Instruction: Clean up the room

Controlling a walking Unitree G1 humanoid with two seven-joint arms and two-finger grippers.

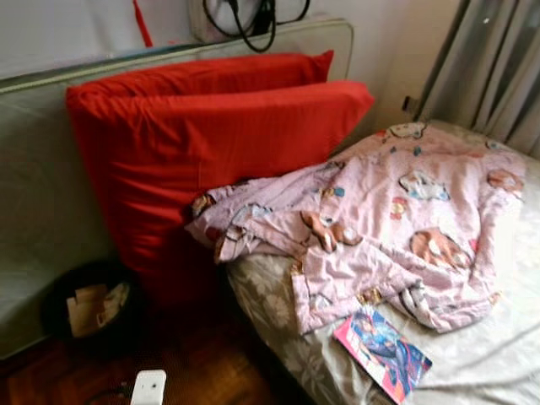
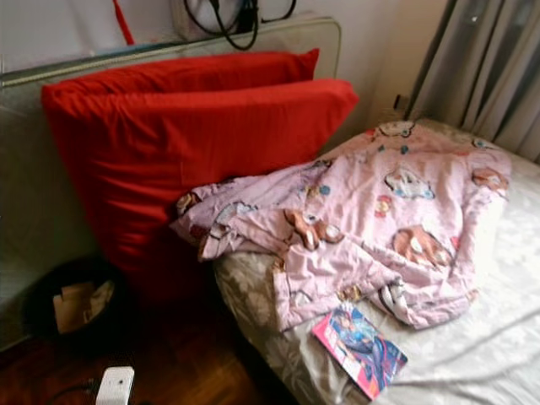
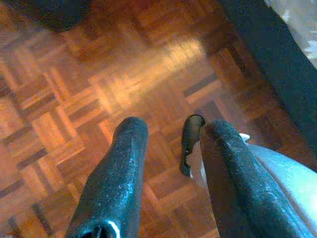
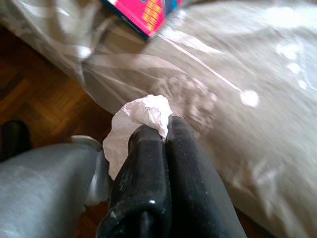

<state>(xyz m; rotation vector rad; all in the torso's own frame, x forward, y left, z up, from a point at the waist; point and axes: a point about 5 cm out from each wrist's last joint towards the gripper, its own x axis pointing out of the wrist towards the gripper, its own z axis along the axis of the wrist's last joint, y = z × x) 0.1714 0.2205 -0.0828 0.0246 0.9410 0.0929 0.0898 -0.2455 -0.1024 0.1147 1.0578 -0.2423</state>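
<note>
My right end effector (image 4: 166, 130) is pinched closed on a crumpled white tissue (image 4: 136, 121) beside the bed's (image 1: 498, 354) near edge, ready for binning. My left end effector (image 3: 166, 144) hangs open over the parquet floor (image 3: 74, 99).

The pink-and-blue printed booklet (image 4: 148, 12) on the pale bedsheet is cut off by the right wrist picture's edge, its print too blurred to read; the crumpled white tissue (image 4: 136, 121) is partly hidden between the right gripper's (image 4: 166, 130) black fingers; the round black bin (image 1: 89, 305) lies in shade, its contents unclear; the white boxy part of my left arm above the parquet is cut off by the picture's lower edge; the black cables (image 1: 249, 17) run out at the top.
</note>
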